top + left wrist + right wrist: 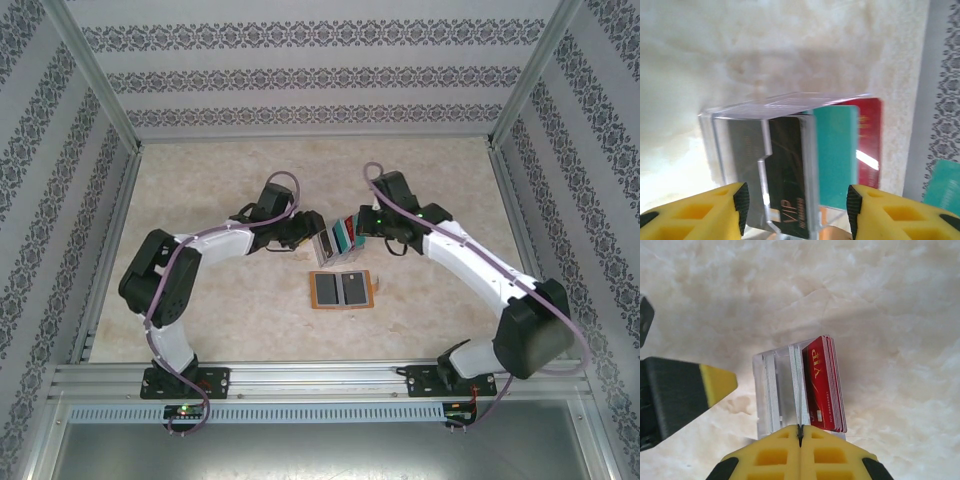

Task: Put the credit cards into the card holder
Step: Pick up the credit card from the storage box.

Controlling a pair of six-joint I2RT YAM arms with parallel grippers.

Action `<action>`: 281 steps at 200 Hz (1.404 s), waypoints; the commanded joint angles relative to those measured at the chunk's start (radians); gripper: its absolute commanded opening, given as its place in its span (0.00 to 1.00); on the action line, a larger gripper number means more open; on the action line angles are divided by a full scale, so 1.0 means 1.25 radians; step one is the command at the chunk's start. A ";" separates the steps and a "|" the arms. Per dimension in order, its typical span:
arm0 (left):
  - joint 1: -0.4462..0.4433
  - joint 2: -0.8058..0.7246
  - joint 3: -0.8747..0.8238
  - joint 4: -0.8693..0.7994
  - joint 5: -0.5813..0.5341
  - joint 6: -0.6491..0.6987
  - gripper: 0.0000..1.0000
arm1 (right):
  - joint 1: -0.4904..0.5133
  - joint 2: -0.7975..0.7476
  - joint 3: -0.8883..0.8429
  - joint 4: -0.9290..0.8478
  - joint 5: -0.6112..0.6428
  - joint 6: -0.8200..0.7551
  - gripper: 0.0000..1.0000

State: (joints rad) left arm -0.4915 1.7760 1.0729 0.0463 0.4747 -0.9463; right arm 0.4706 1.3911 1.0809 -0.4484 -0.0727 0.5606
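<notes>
Left gripper [798, 202] gapes wide and empty, the clear stand [720, 145] just ahead between its fingers; right gripper [800, 432] is pinched tight directly over the card edges, a grip on one unconfirmed. With the stand unclamped, a pull could tip it or drag several cards. One stand carries the credit cards [835, 150] in four colours; one card holder [343, 289] lies open on the near side of both grippers.

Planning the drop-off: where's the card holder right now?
In the top view, the card holder lies open on the table, centred between both arms, just on the near side of the clear card stand.
</notes>
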 commanded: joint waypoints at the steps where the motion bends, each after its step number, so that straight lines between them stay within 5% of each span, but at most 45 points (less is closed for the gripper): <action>1: -0.014 -0.069 -0.015 -0.004 -0.016 0.039 0.59 | -0.048 -0.050 -0.061 0.146 -0.168 0.124 0.01; 51: -0.017 -0.107 -0.016 0.156 0.132 0.012 0.64 | -0.132 -0.073 -0.124 0.313 -0.366 0.277 0.01; 107: -0.027 -0.064 -0.003 0.335 0.239 -0.064 0.56 | -0.151 -0.034 -0.128 0.412 -0.474 0.348 0.01; 164: -0.028 -0.057 0.003 0.340 0.246 -0.077 0.18 | -0.167 -0.022 -0.153 0.445 -0.494 0.361 0.04; 211: -0.028 -0.060 -0.011 0.388 0.243 -0.120 0.01 | -0.187 -0.013 -0.165 0.456 -0.523 0.358 0.13; 247: -0.028 -0.060 -0.014 0.443 0.256 -0.173 0.00 | -0.199 -0.014 -0.163 0.466 -0.577 0.340 0.27; 281: -0.028 -0.071 -0.028 0.485 0.266 -0.194 0.00 | -0.199 0.001 -0.160 0.505 -0.619 0.360 0.26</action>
State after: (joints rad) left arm -0.5175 1.7012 1.0527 0.5507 0.7815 -1.1549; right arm 0.2310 1.3724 0.8787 0.1162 -0.7746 0.9981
